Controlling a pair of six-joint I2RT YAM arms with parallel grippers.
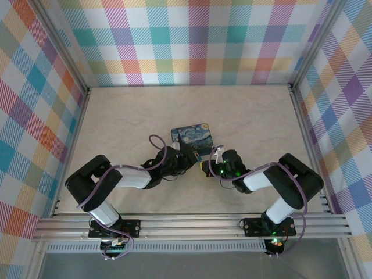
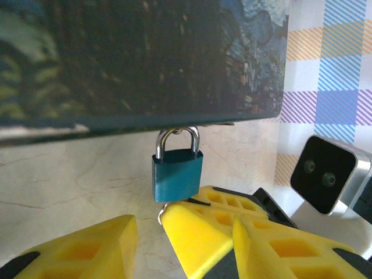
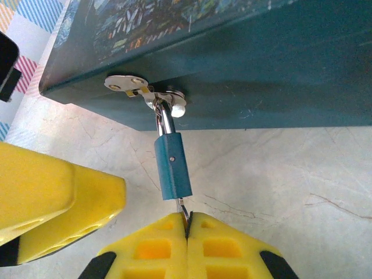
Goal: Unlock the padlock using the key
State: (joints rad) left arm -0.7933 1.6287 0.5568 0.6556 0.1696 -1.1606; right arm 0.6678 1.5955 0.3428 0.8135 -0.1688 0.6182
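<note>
From above, the left end effector (image 1: 188, 161) and the right end effector (image 1: 208, 167) meet at the near edge of the painted tin (image 1: 192, 136) on the desk (image 1: 128, 116).

In the left wrist view, the blue padlock (image 2: 177, 174) hangs from the tin just ahead of the left end effector, whose fingers (image 2: 75, 250) stand apart.

In the right wrist view, the right end effector is pressed together on the key (image 3: 183, 209), which reaches the padlock's underside directly ahead of its tips.
</note>
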